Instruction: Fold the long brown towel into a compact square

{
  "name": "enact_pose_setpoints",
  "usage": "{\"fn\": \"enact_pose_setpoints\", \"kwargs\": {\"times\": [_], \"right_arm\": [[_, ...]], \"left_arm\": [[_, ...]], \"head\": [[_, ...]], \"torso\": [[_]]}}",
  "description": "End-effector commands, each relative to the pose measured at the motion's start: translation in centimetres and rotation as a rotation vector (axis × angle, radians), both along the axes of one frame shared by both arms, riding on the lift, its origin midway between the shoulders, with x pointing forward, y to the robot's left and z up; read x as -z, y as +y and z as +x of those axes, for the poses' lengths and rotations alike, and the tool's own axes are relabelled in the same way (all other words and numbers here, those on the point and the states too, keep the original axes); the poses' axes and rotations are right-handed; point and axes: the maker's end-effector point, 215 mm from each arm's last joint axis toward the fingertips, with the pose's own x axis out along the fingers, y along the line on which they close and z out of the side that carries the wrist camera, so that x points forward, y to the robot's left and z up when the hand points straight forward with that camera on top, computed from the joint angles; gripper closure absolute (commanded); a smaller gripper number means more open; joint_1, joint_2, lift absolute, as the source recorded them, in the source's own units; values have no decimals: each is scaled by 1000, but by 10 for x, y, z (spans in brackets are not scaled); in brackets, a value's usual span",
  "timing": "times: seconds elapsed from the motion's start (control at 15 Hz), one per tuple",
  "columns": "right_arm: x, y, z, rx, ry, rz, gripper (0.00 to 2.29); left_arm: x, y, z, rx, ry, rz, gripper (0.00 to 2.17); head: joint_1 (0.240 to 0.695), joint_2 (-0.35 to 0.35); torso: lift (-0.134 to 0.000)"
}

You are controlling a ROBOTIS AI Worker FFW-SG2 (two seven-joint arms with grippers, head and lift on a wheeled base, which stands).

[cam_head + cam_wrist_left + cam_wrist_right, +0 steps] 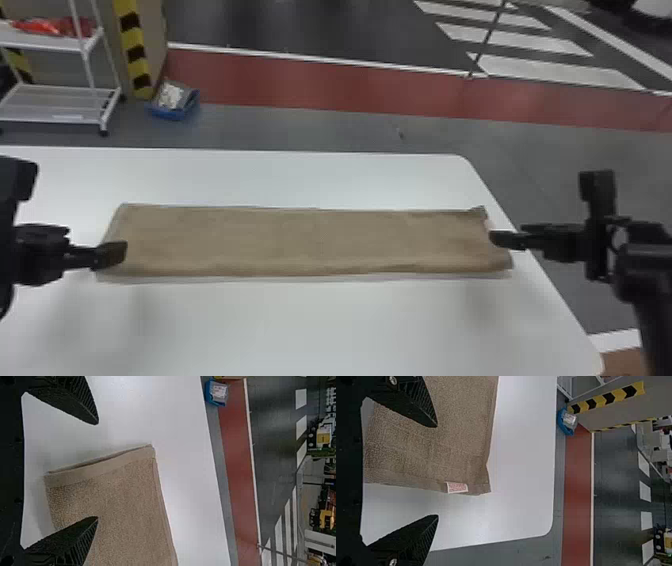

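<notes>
Long Brown Towel: Flat Strip, Both Grippers Released

The long brown towel [300, 240] lies on the white table [300, 325] as a narrow rectangular strip, its long sides running left to right. The near long edge is softly rounded. The far-right corner forms a small raised point.

Surface: the cloth has a pebbled, looped texture. At its left end, a smoother, flatter hem band [99, 471] borders the coarse weave, with layered edges visible along it. At the right end, a small rectangular white tag [457, 487] with red print lies against the hem.

Left gripper [114, 253]: located at the left end of the towel. In the left wrist view, its two black, ribbed, wedge-shaped fingers stand wide apart, with one over the cloth and the other over bare tabletop. The claw is released and grasps nothing.

Right gripper [509, 238]: located at the right end of the towel. In the right wrist view, its ribbed fingers are likewise spread, one over the cloth and the other beyond the hem. The claw is released and grasps nothing.

Surroundings: the tabletop is smooth, with a rounded far-right corner. Beyond its far side, toward the left, are a white-framed shelf cart [55, 90], a blue bin [172, 114] and a yellow-and-black striped post [132, 40]. A flat red band [320, 82] crosses the grey floor [320, 125].
</notes>
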Motion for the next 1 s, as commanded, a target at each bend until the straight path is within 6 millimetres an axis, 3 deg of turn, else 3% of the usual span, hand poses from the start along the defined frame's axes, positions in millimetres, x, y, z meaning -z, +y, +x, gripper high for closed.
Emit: {"fn": "enact_pose_setpoints", "kwargs": {"times": [0.0,0.4,0.93], "right_arm": [[1,1,-1,-1,2,2,66],[2,2,0,-3,1,2,66],[1,-1,-1,2,2,-4,66]], "left_arm": [[0,-2,0,3,0,0,19],[9,-9,6,-5,17,-10,144],[28,-3,24,-32,83,-45,211]], "head": [[695,-245],[695,-249],[695,-245]], "torso": [[-124],[-124],[-124]]}}
